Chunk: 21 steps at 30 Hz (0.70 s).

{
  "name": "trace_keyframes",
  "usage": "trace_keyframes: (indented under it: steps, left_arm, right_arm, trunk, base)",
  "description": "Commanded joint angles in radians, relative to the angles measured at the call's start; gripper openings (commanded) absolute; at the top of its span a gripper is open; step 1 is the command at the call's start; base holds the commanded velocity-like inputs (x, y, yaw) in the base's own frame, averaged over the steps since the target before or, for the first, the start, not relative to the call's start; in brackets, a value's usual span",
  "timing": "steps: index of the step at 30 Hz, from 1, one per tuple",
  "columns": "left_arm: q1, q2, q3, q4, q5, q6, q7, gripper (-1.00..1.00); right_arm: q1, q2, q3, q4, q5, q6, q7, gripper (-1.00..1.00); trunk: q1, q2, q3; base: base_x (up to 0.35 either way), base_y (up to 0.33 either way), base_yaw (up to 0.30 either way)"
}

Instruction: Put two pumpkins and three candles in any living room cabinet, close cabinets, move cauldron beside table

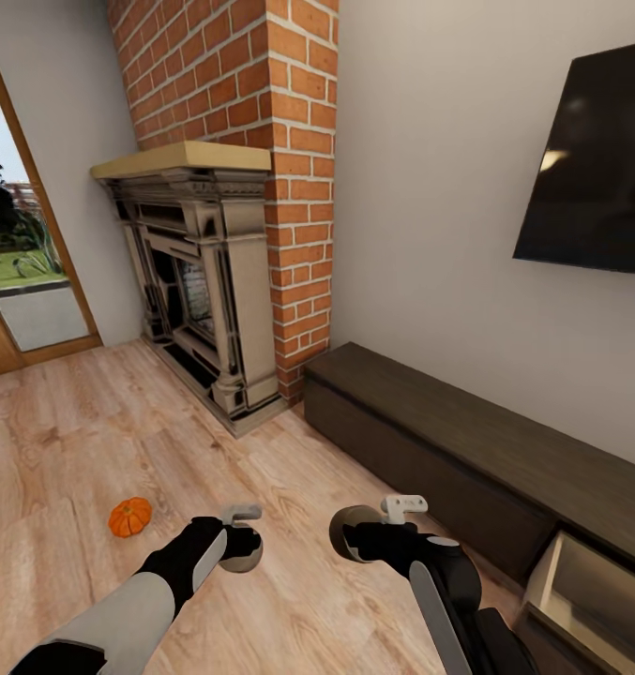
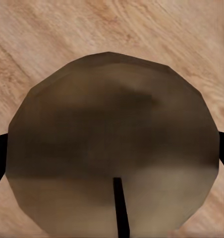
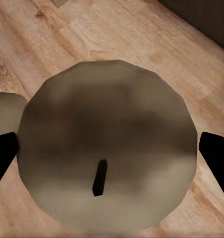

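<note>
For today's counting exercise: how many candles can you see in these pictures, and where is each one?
2. One candle sits between the left gripper's fingers; another candle sits between the right gripper's fingers, both above the wood floor. Others may be out of view.

Light wood-plank floor [image 1: 289, 600] — one orange pumpkin [image 1: 129, 517] lies on it, well apart from the long dark cabinet [image 1: 467, 459] standing along the wall.

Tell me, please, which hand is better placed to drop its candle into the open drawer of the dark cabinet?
The right hand, probably. It holds a candle and sits nearer the open drawer of the cabinet. The left hand, with its candle, is nearer the pumpkin.
</note>
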Motion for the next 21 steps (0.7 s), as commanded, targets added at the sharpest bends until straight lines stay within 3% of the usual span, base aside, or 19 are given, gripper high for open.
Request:
trace_keyframes:
  steps: [1, 21]
  left_arm:
    - [0.0, 0.001, -0.008, -0.002, 0.01, 0.005, 0.007, -1.0]
    - [0.0, 0.001, -0.008, -0.002, 0.01, 0.005, 0.007, -1.0]
  right_arm:
    - [-0.001, 0.0, 0.001, -0.001, -0.011, 0.003, -0.01, -1.0]
    - [-0.001, 0.0, 0.003, -0.001, -0.012, 0.003, -0.01, -1.0]
  trunk:
    - [-0.004, 0.007, 0.004]
    - [-0.081, 0.147, 0.097]
  base:
    - [-0.018, 0.0, -0.094]
    - [-0.002, 0.0, -0.068]
